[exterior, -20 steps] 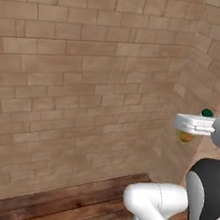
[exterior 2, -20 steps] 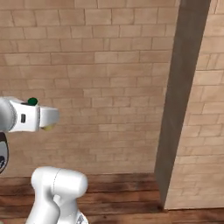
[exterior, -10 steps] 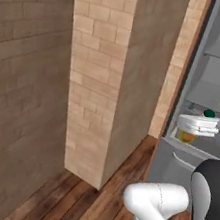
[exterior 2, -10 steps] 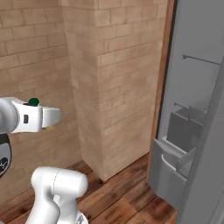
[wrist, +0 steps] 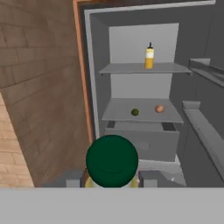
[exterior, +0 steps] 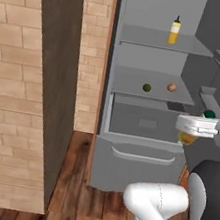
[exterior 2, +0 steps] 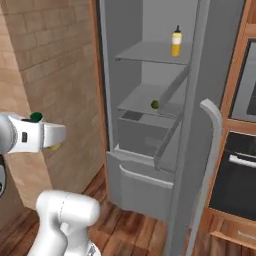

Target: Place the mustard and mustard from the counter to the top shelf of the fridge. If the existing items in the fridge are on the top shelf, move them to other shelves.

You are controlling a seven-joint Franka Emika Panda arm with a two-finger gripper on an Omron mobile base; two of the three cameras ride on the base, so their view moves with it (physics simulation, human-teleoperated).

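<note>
The fridge point(exterior: 140, 152) stands open ahead. A slim orange-tinted mustard point(exterior: 174, 31) stands upright on the top shelf point(exterior: 144, 39), also seen in the hand view as the shelf mustard point(wrist: 149, 57). On the shelf below lie the existing items, a dark green ball point(exterior: 146, 88) and an orange-brown ball point(exterior: 171, 87). My gripper point(exterior: 189, 131) hangs in front of the fridge, right of the drawer, shut on the second mustard point(exterior: 186, 139). Its dark cap point(wrist: 112, 161) fills the lower hand view between the fingers.
A grey drawer point(exterior: 145, 122) sits under the lower shelf. The open fridge door point(exterior 2: 200, 150) with its bins juts out on the right. A brick pillar point(exterior: 28, 93) stands to the left, a built-in oven point(exterior 2: 240, 170) to the right. Wooden floor lies in front.
The whole picture has swung from brick wall to the open fridge, so the camera moved with the base. The gripper keeps hold of the mustard at the same height.
</note>
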